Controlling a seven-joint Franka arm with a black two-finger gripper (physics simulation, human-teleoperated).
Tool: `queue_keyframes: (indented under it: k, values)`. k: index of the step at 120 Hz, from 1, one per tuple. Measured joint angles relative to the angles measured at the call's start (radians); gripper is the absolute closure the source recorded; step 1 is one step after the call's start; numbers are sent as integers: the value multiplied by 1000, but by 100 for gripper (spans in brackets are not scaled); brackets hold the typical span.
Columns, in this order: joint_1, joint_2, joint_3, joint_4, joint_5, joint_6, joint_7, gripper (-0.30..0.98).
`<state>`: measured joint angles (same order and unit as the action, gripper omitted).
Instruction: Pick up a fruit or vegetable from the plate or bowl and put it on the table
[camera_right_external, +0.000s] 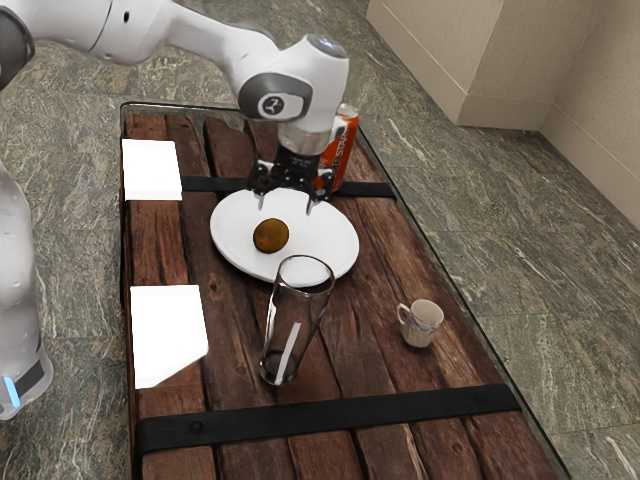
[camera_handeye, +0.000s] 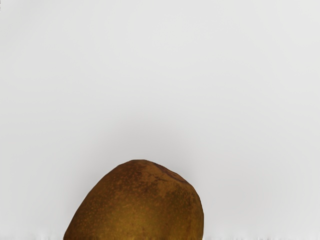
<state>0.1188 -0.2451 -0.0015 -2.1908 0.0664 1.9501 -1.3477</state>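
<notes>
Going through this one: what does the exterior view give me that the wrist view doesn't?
Exterior view: the open claw above the plate, the orange can by the plate's far edge, the glass, the cup and the wooden table.
Wrist view: close detail of the fruit, its speckled brown skin and a darker patch near one end.
Both: the fruit and the plate's white surface.

The long brown wooden surface (camera_right_external: 160, 243) looks rough. The round white plate (camera_right_external: 325, 240) looks smooth, and the tall clear drinking glass (camera_right_external: 296, 312) looks shiny. The brown, round fruit (camera_handeye: 142, 207) has dull, speckled skin.
</notes>
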Motion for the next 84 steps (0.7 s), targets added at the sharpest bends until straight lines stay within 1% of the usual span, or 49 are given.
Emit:
queue_keyframes:
  k: [14, 34, 62, 84]
  values:
    - [-20, 0, 0, -10, -13, 3, -44, 0]
    - [-22, -2, 0, -14, -20, -23, -48, 0]
    - [-23, -2, 0, -14, -22, -48, -21, 0]
    - [-25, -3, -6, -14, -28, -44, 40, 0]
